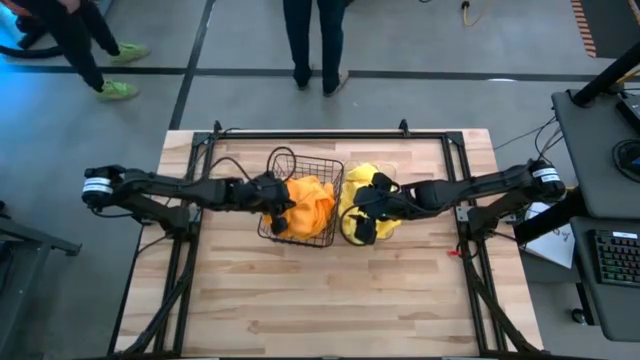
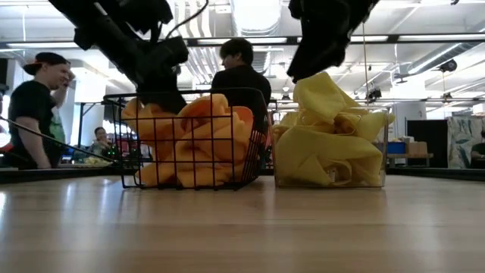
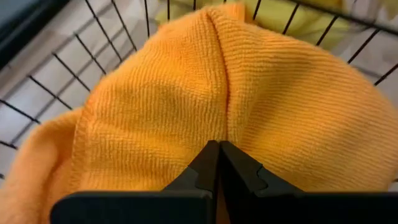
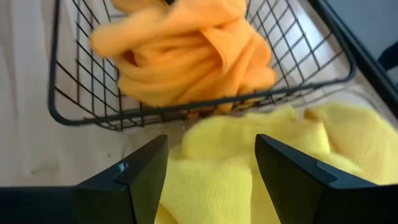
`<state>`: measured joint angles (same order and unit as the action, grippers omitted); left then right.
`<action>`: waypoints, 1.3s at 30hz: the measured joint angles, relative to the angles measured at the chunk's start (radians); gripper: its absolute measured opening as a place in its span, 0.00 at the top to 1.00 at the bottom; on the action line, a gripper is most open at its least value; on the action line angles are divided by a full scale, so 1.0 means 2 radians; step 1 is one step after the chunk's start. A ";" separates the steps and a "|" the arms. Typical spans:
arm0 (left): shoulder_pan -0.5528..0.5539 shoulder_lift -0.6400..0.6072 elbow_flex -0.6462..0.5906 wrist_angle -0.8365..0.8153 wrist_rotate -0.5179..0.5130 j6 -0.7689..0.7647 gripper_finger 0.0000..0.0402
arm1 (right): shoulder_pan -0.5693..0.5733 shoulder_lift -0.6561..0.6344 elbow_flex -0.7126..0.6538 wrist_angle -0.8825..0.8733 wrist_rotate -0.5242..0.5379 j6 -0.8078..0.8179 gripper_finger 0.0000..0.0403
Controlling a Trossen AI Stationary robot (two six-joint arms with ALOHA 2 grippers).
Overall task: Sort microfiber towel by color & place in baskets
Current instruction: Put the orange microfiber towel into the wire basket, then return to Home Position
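Left wrist view shows my left gripper [image 3: 217, 149] pinched tight, tips against the orange towels [image 3: 249, 106] heaped in the wire basket [image 1: 300, 205]. My right gripper [image 4: 211, 162] hangs spread, holding nothing, directly above yellow towels [image 4: 249, 155] in the clear basket [image 2: 331, 178] alongside.

Orange towels [image 1: 308, 203] lie heaped and crumpled in the black wire basket [image 1: 325, 170], rising above its rim; yellow towels [image 1: 366, 190] fill the clear basket [image 2: 383, 152] just beside it; both baskets stand mid-worktop, nearer the far edge.
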<state>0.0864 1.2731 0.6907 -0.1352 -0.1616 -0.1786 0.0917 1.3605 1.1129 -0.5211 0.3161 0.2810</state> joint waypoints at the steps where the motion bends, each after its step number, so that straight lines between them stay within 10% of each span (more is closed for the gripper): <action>1: 0.000 0.005 0.000 0.000 0.000 -0.001 1.00 | 0.000 0.000 -0.005 0.001 0.000 0.004 0.42; 28: 0.001 0.102 0.050 -0.007 0.005 -0.005 1.00 | 0.000 0.000 -0.020 0.016 0.026 0.007 0.42; 39: -0.011 -0.011 0.063 -0.020 0.007 0.025 1.00 | 0.041 -0.048 -0.048 0.070 0.064 -0.052 0.42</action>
<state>0.0651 1.2510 0.8171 -0.1753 -0.1474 -0.1292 0.1738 1.2652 1.0169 -0.3809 0.4448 0.1761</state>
